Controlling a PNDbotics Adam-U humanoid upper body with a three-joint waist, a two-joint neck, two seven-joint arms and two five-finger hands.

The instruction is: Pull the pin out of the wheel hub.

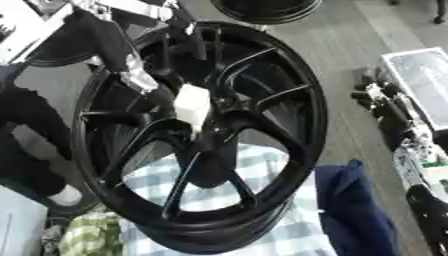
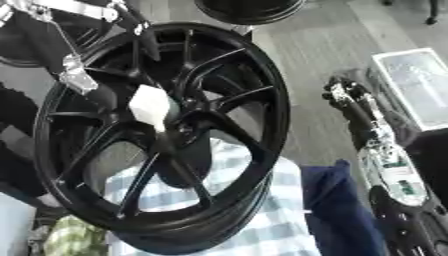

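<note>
Wheel hub [image 1: 206, 135], black and many-spoked, stands tilted on its rim and fills most of your view, resting over a blue-and-white checked cloth [image 1: 262, 200] with a dark blue cloth [image 1: 350, 200] just beside it. Your left robot hand [image 1: 153, 82] reaches among the upper-left spokes, just clear of a white block [image 1: 192, 102] at the centre; you cannot tell whether its fingers are closed. Your right robot hand [image 2: 346, 97] hangs apart at the right, fingers unclear. The pin itself isn't discernible.
</note>
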